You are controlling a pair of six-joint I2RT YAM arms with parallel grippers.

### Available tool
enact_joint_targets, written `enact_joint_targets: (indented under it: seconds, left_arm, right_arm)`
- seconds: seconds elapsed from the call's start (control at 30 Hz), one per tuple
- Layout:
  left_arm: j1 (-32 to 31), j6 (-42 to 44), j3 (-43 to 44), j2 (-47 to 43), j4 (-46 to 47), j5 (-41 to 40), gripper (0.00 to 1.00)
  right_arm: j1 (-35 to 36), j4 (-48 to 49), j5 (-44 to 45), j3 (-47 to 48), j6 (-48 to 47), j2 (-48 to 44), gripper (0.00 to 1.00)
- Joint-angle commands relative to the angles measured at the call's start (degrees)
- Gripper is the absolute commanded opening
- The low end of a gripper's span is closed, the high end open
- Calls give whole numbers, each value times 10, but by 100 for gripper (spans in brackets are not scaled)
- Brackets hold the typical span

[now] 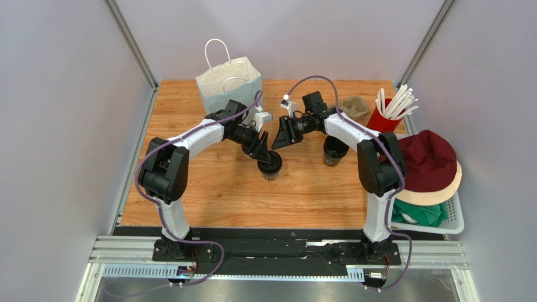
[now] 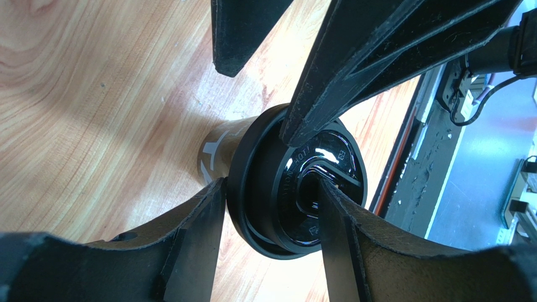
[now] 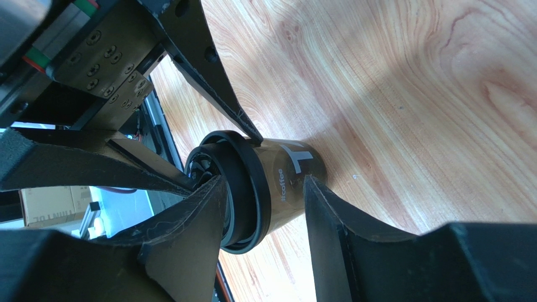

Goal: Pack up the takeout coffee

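A black coffee cup (image 1: 270,167) with a black lid stands mid-table. Both grippers meet over it. In the left wrist view the cup (image 2: 296,189) lies between my left gripper's (image 2: 271,189) parted fingers: one finger (image 2: 195,239) is beside the lid rim, the other (image 2: 343,245) is in front of the lid top. My left gripper (image 1: 263,152) is part shut on the lid. My right gripper (image 1: 282,135) is open. Its fingers straddle the cup (image 3: 277,182) in the right wrist view, and its fingertips (image 2: 315,94) reach the lid. A second black cup (image 1: 334,150) stands by the right arm.
A white paper bag (image 1: 228,85) stands at the back left of centre. A brown pulp cup carrier (image 1: 355,107) and a red cup of white straws (image 1: 386,113) are at the back right. A maroon hat (image 1: 428,160) lies on a white basket (image 1: 457,220) at the right edge.
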Motion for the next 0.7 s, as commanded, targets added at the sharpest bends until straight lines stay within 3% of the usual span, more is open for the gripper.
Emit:
enact_joint_targets:
  seconds: [0.0, 0.67]
  left_arm:
    - [3, 47, -32, 24, -22, -106, 62]
    - [4, 47, -32, 24, -22, -107, 62]
  right_arm:
    - [1, 19, -5, 23, 5, 12, 52]
    - [18, -22, 31, 30, -36, 23, 51]
